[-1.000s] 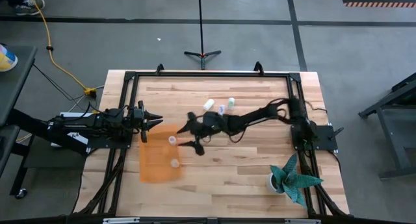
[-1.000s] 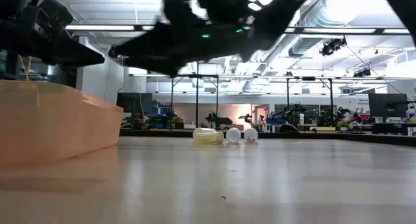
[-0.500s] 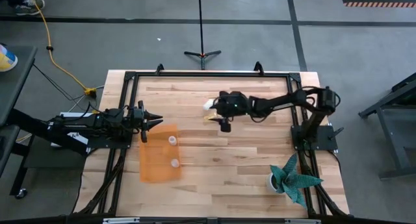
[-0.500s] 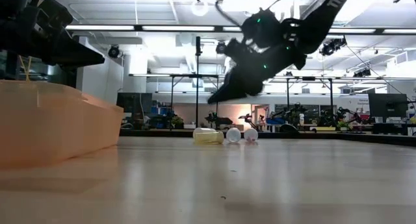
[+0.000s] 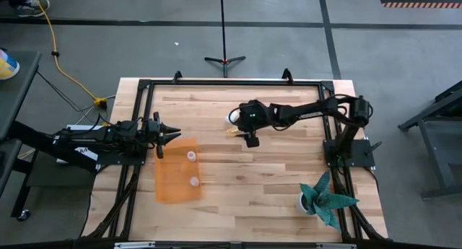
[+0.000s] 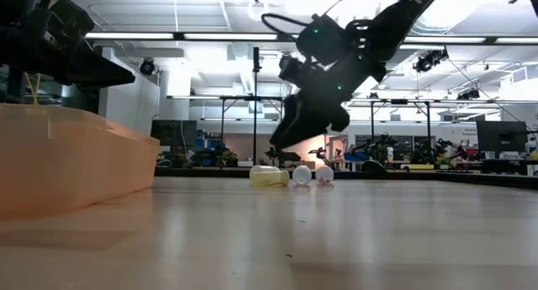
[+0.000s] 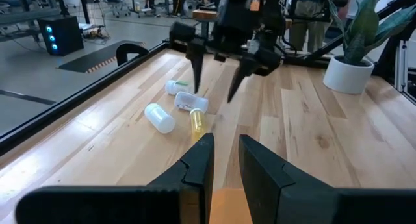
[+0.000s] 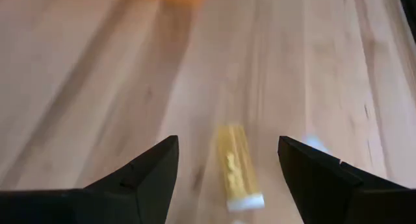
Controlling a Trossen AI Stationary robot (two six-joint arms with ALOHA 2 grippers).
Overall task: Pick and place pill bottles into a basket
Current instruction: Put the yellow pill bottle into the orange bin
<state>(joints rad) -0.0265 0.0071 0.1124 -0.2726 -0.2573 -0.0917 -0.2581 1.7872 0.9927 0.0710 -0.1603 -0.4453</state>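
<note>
Left gripper (image 5: pixel 175 135) partly open and empty at the table's left edge, shallow translucent orange plastic basket (image 5: pixel 173 188) holding two small white pill bottles (image 5: pixel 191 156), right gripper (image 5: pixel 242 133) spread wide above a yellowish bottle (image 8: pixel 235 171) lying on the wooden table (image 5: pixel 289 177)

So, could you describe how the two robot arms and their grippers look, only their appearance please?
Both arms are black and built of jointed segments. The right gripper has two long, thin, tapering black fingers under a blocky wrist; a small green light glows on that arm, and thin dark cables loop beside it in the low view. The left gripper has two broad, wedge-shaped black fingers.
</note>
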